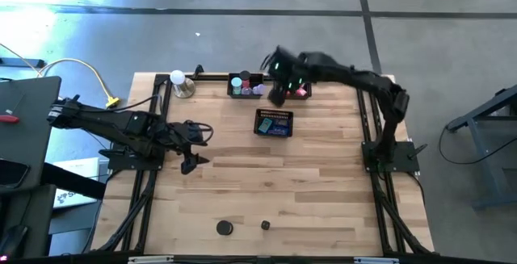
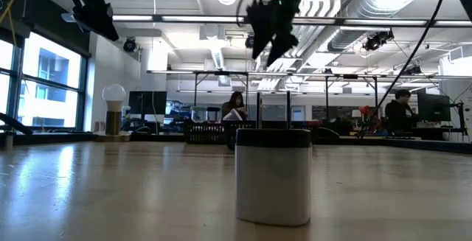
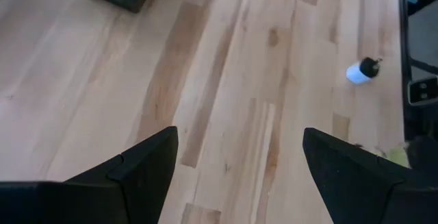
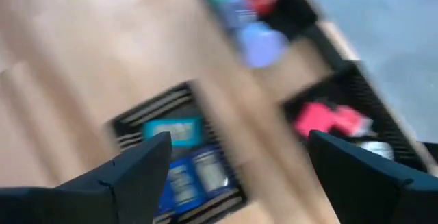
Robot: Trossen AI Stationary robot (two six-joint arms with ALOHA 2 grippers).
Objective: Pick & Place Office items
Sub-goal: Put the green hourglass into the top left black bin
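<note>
I judge the black roll [image 1: 224,228] light, rigid, best pinched across its sides; left gripper [image 1: 196,147] and right gripper [image 1: 277,77] both spread, empty

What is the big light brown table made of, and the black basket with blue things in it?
The light brown table looks like wood: pale planks with grain streaks and a soft sheen. The black basket looks like moulded plastic; its slatted sides show, though blurred, in the right wrist view.

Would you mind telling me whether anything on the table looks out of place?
Two small pieces sit alone at the near edge, far from the trays at the back: a black disc and a small roll. Nothing looks spilled or damaged.
</note>
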